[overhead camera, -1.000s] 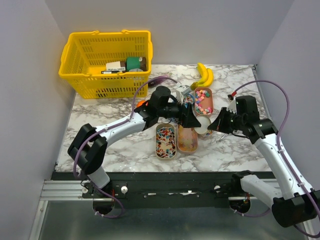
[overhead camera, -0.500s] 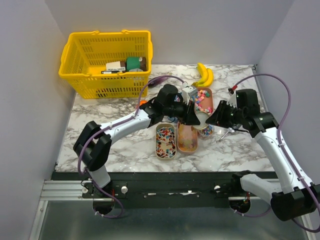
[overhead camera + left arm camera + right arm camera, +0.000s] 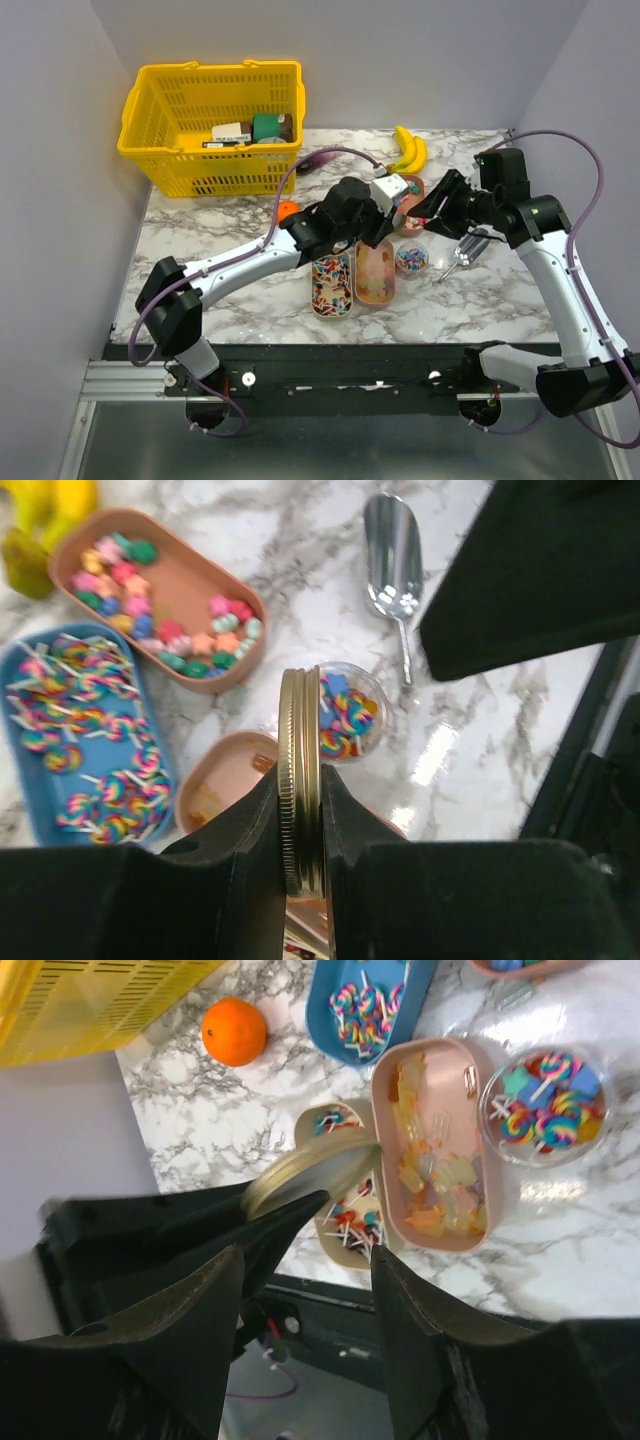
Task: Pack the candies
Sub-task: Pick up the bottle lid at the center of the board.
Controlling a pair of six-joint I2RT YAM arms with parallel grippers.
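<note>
Candies [image 3: 345,715], lollipop swirls and small coloured pieces, sit in a small clear jar [image 3: 487,1115] near the middle of the marble table [image 3: 480,290]. More lie loose in four oval trays around it. A pink tray [image 3: 455,1065] of pale gummies is just beside the jar at its 9 o'clock in the top view. A beige tray [image 3: 332,315] of wrapped bits lies against that one's far side.

The left gripper [image 3: 300,780] pinches a gold lid [image 3: 300,810] by its two faces, fingers pressed onto it. Its own camera sees the lid edge-on, upright, with the open jar just behind it. The right wrist view shows the lid's broad face instead, tilted and held above the beige and pink trays.

The right gripper [image 3: 308,1252] has its fingers spread with nothing between them. In the top view it is at 1 o'clock from the jar.

Only the wrist views show the blue tray [image 3: 415,985] of lollipops, which the left arm covers from above. The left wrist view gives the clearest look at the terracotta tray [image 3: 190,580] of star-shaped sweets and the metal scoop [image 3: 393,555], which lies at 3 o'clock from the jar in the top view.

An orange [image 3: 234,1031] rests at the table's 9 o'clock side and bananas [image 3: 410,150] at 12 o'clock. A yellow basket [image 3: 200,170] holding boxed goods stands at 10 o'clock; only the top view shows what is inside it.
</note>
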